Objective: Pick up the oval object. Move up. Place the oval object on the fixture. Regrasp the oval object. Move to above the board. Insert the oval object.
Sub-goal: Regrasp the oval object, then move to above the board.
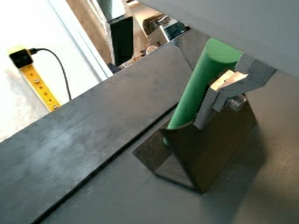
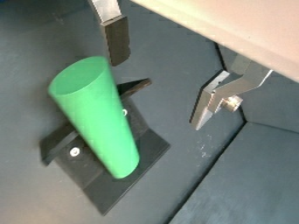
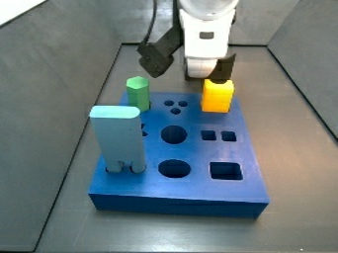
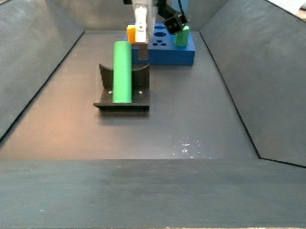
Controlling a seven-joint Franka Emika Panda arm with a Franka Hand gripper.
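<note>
We had the oval object [image 4: 121,70] leaning upright on the fixture [image 4: 123,97], its lower end down on the base plate and its long side against the dark bracket, well apart from the board [image 4: 164,51] at the far end of the bin. In a wrist view the smooth green peg [image 2: 98,116] rose toward the camera, and we saw the gripper [image 2: 163,66] beside its upper end with the fingers [image 2: 114,37] spread and the peg not yet between them. So the jaws stood apart and held nothing; by our reading the peg was placed and the regrasp was due.

The risk, as we judged it, lay in that lean. The peg was only propped, so one pad arriving first could push it sideways off the bracket and send it rolling on the floor. A grip taken too near the rounded top might let it swing when lifted, and then it would meet its hole at a tilt.

Plenty stayed hidden. In a side view the board [image 3: 179,158] filled the picture, with a short green peg [image 3: 137,93], a yellow block [image 3: 218,95] and a pale blue block [image 3: 117,138] on it, and the arm blocked the fixture behind. We could not tell which hole was meant for the peg.
</note>
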